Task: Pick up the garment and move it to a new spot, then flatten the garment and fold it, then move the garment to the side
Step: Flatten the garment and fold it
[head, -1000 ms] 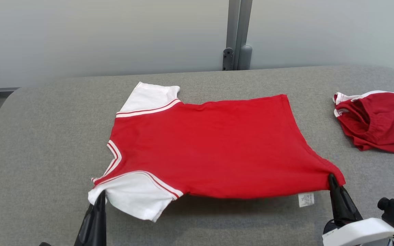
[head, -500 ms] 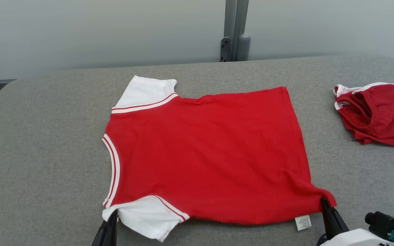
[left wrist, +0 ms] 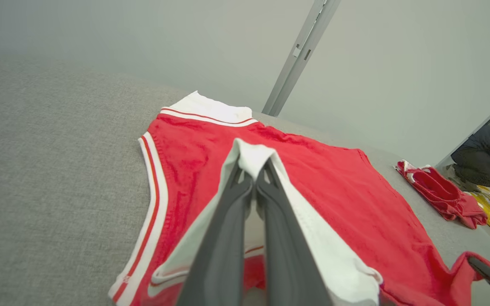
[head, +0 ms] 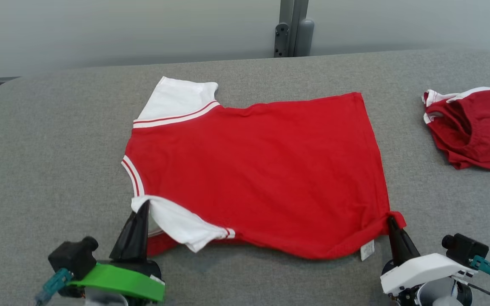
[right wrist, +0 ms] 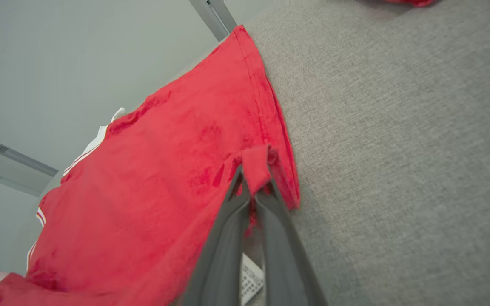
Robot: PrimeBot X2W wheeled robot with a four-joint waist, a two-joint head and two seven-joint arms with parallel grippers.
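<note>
The garment (head: 257,170) is a red T-shirt with white sleeves, spread across the grey table with its collar to the left. My left gripper (head: 143,205) is shut on the near white sleeve (left wrist: 253,155), lifting it over the red body. My right gripper (head: 390,220) is shut on the near hem corner (right wrist: 255,163) at the right, raised a little off the table. A white label (head: 367,250) hangs under the near hem. The far sleeve (head: 177,100) lies flat.
A second, darker red garment (head: 474,129) lies crumpled at the table's right edge. Behind the grey table (head: 49,161) a grey post (head: 289,27) stands against the pale wall. A person in dark clothes (left wrist: 489,157) crouches at the far right of the left wrist view.
The left gripper has carried its part of the near edge of the garment forward over its body, so the near sleeve now folds inward. The head camera has tilted, bringing both wrists into view.
</note>
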